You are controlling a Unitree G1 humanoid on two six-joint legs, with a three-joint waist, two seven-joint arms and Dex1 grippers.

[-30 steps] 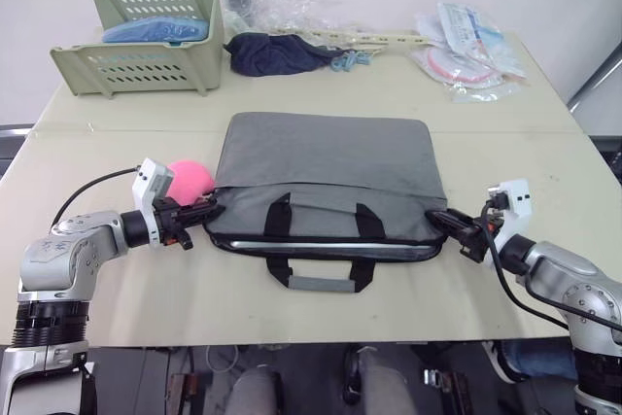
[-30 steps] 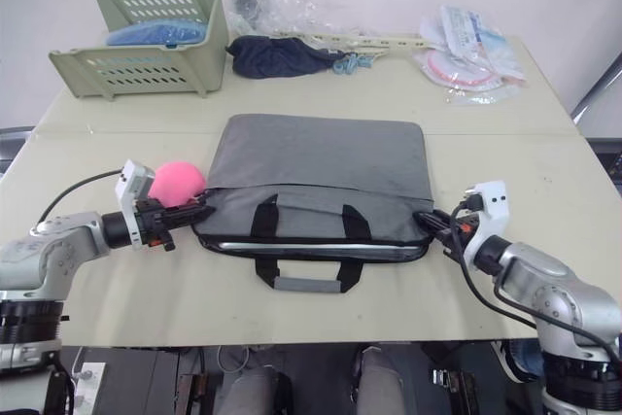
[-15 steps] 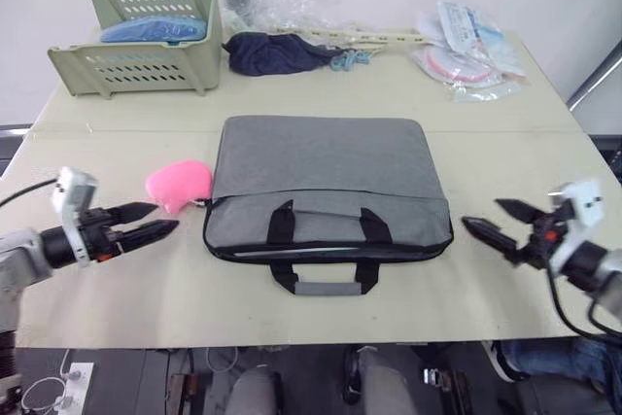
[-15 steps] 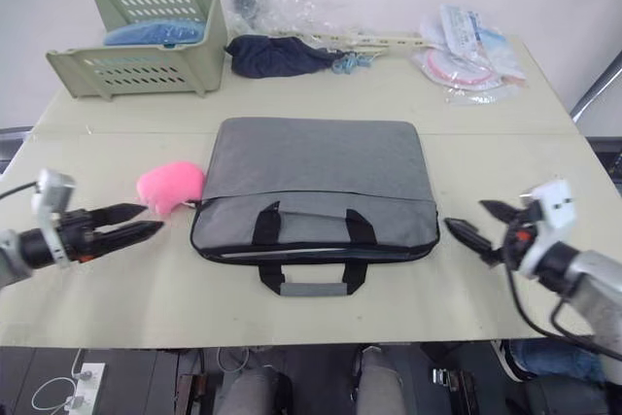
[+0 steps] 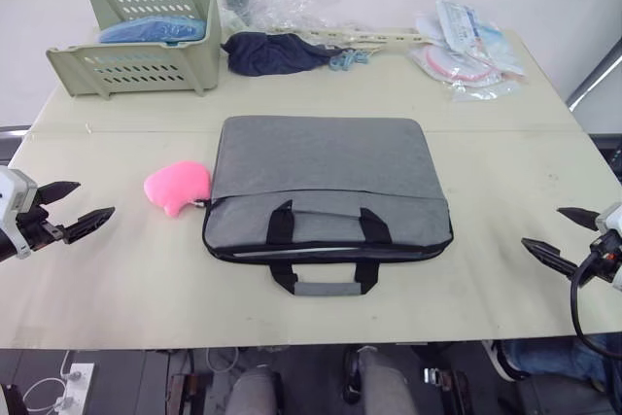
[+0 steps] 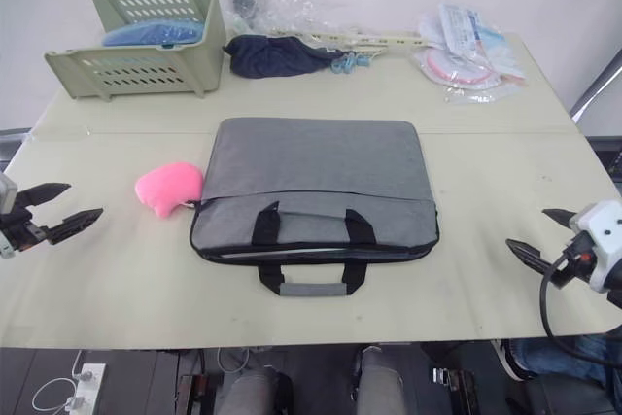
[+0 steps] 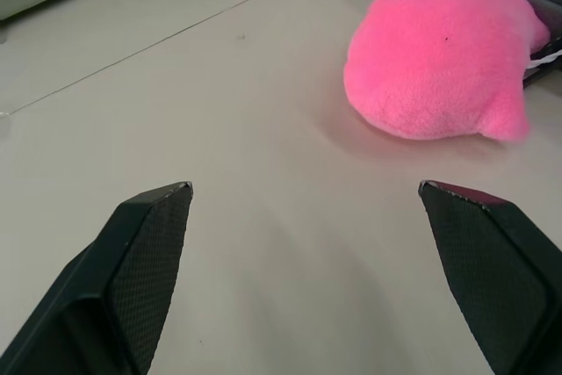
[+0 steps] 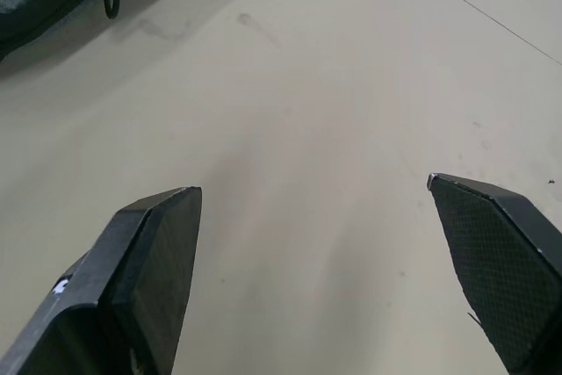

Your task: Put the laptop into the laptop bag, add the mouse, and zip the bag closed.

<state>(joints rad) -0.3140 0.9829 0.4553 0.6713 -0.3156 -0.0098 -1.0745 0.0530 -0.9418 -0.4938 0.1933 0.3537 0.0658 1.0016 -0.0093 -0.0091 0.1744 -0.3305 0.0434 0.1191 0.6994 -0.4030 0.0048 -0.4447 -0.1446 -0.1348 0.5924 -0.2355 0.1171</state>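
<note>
Now the flat grey fabric laptop bag [image 5: 326, 196] lies long axis crosswise between the spread, empty left gripper [image 5: 70, 211] and right gripper [image 5: 564, 237], roughly equally far from each, ahead and inward.

Bare table [image 5: 126, 279] lies ahead of the left gripper [image 5: 76, 208], whose jaws stand wide apart; only the pink toy [image 5: 178, 186], touching the grey bag [image 5: 326, 191], blocks that path. Ahead of the right gripper [image 5: 561, 236], its jaws also spread, open table reaches to the bag's end.
</note>
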